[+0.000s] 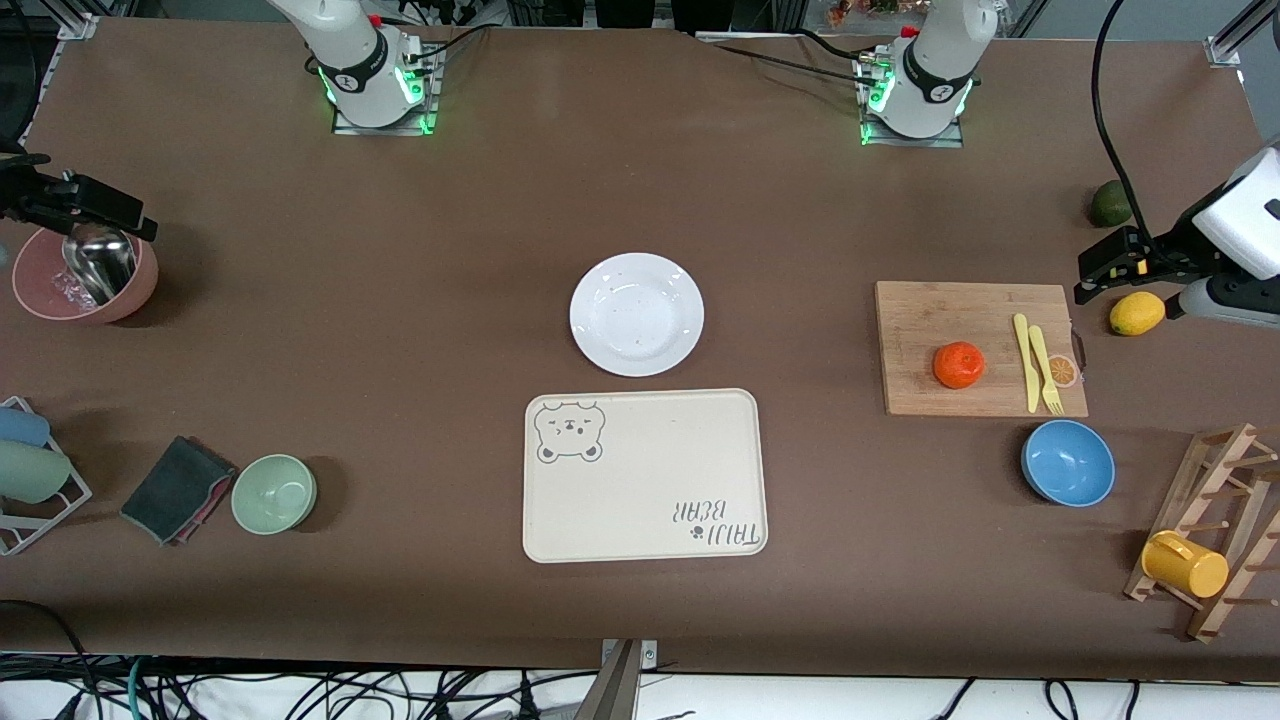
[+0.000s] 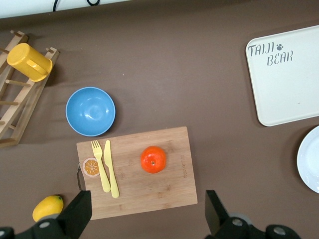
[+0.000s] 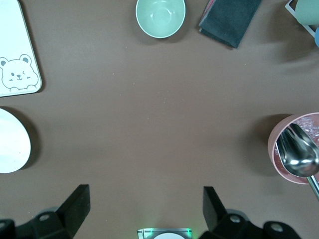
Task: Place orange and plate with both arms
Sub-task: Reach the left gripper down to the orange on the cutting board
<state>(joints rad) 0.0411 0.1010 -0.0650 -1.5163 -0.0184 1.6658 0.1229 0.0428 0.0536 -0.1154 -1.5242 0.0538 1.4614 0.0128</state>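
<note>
The orange (image 1: 959, 364) lies on a wooden cutting board (image 1: 980, 318) toward the left arm's end of the table. It also shows in the left wrist view (image 2: 153, 159). The white plate (image 1: 637, 314) lies at mid-table, just farther from the front camera than the cream bear-print tray (image 1: 645, 475). My left gripper (image 1: 1098, 272) is open and empty, up in the air by the board's end; in its wrist view (image 2: 148, 214) the board's edge lies between the fingers. My right gripper (image 1: 120, 215) is open and empty (image 3: 144, 209), up over bare table between the plate and a pink bowl (image 1: 85, 275).
A yellow fork and knife (image 1: 1038, 362) lie on the board. A blue bowl (image 1: 1068, 462), a lemon (image 1: 1137, 313), a dark green fruit (image 1: 1110, 204) and a wooden rack with a yellow cup (image 1: 1185, 565) are around it. A green bowl (image 1: 274, 493) and dark cloth (image 1: 175, 490) lie at the right arm's end.
</note>
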